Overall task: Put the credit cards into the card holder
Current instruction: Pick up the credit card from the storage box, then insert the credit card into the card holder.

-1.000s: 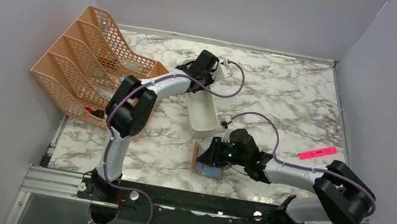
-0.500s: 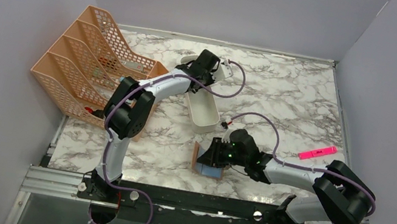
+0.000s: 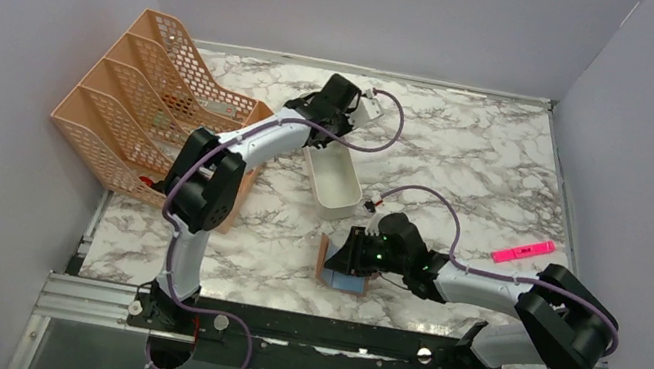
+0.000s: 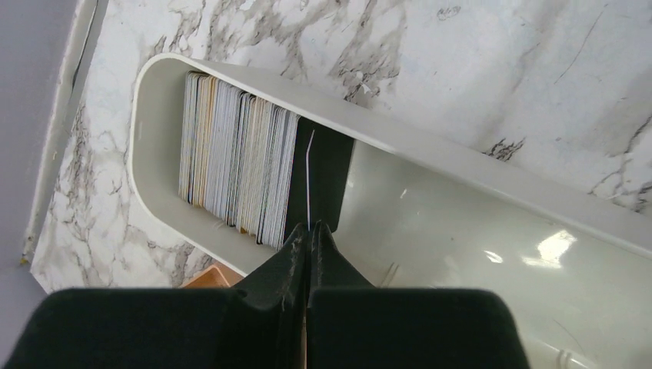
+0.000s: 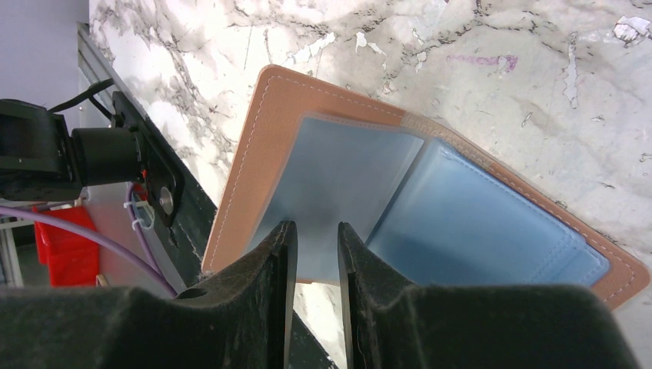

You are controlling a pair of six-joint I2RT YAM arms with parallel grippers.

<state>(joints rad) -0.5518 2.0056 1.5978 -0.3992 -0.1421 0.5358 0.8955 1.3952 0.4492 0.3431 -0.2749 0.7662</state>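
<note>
Light is bright, even and diffuse in the top view, with only soft shadows beside the white tray [image 3: 335, 186]. In the left wrist view, small white glare patches sit on the tray's glossy floor, away from its rounded end. Below the tray the left gripper [image 4: 309, 229] is black and soft-focused. The right wrist view shows the marble tabletop [image 5: 461, 46] sharply, but the right gripper [image 5: 315, 227] is blurred.

From above, the right gripper [image 3: 349, 254] covers most of the card holder [image 3: 323, 259]. The left arm [image 3: 260, 137] hides the far end of the tray [image 3: 334, 191]. Close up, the cards [image 4: 231, 161] stand on edge, only the end one's black face seen. The tray runs off the picture's right side.
</note>
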